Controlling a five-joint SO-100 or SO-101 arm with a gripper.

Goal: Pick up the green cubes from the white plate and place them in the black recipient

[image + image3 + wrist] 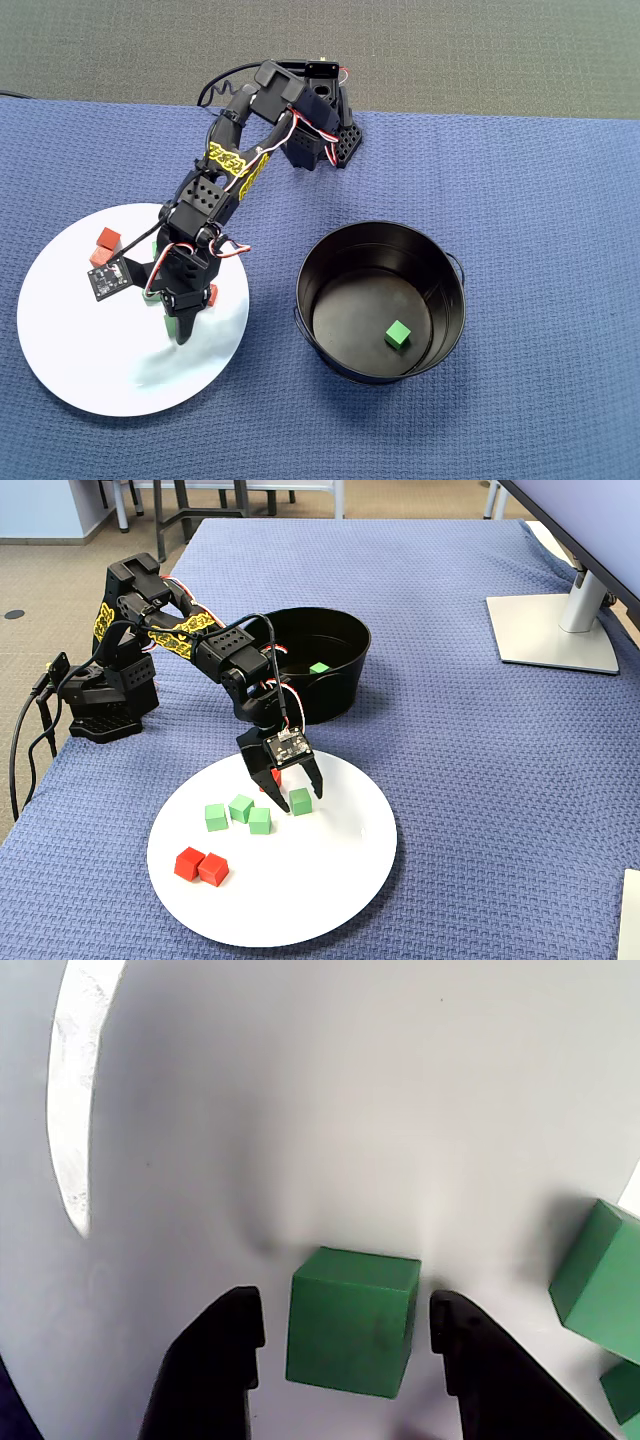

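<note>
Wrist view: green cube (352, 1322) on white plate (300, 1110), between the fingers (215, 1360), which are closing, not touching | other green cubes (238, 813) close by, one already in black recipient (345, 695) | risk: off-centre closing could push the cube askew or nudge neighbours.

The white plate (330, 900) was plain white. The cubes on it were matte green (300, 801) and red-orange (188, 863). The black recipient (330, 260) was glossy black, with one green cube (397, 335) inside. The arm (225, 655) was black with yellow patterned bands and red-and-white wiring. The fingers (215, 1360) were black. The surface (480, 740) carried a blue woven-texture cloth.
</note>
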